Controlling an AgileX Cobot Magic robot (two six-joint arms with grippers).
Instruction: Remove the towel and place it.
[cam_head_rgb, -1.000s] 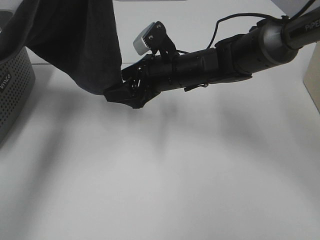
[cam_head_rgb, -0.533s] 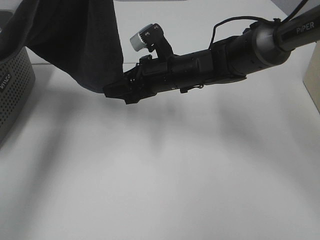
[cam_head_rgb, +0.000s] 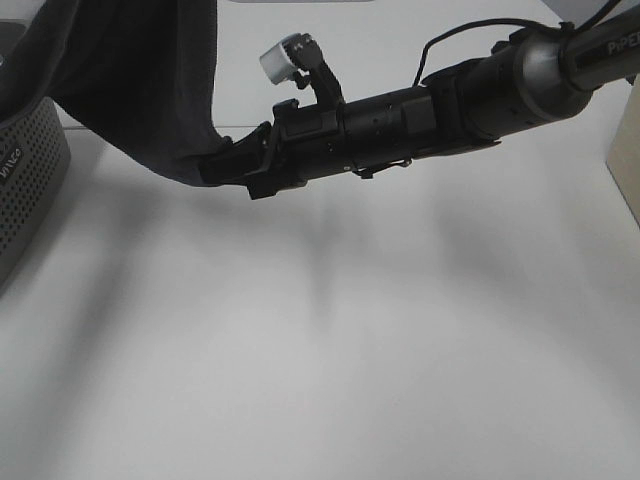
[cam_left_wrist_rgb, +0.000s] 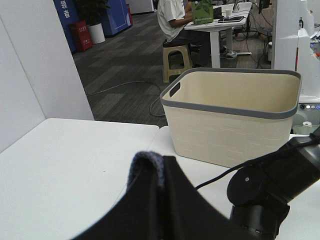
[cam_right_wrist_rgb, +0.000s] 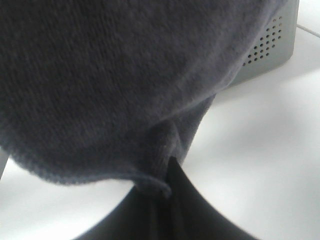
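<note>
The towel (cam_head_rgb: 140, 80), dark navy-black cloth, hangs from the top left of the exterior view, above the table. My right gripper (cam_head_rgb: 215, 170) reaches across from the right and is shut on the towel's lower corner. In the right wrist view the towel (cam_right_wrist_rgb: 110, 75) fills most of the frame, and the gripper (cam_right_wrist_rgb: 162, 200) pinches its hem. In the left wrist view a bunched towel edge (cam_left_wrist_rgb: 146, 162) sits right at my left gripper (cam_left_wrist_rgb: 165, 170), which is shut on it. The left arm itself is out of the exterior view.
A grey perforated basket (cam_head_rgb: 25, 180) stands at the table's left edge, also seen behind the cloth as the grey basket (cam_right_wrist_rgb: 267, 50). A beige basket with a grey rim (cam_left_wrist_rgb: 230, 117) stands on the table's right side. White tabletop (cam_head_rgb: 330, 350) lies below.
My right gripper has moved slightly up and left, and its jaws have gone from open to shut on the towel's lower corner. The corner is now slightly further left.
</note>
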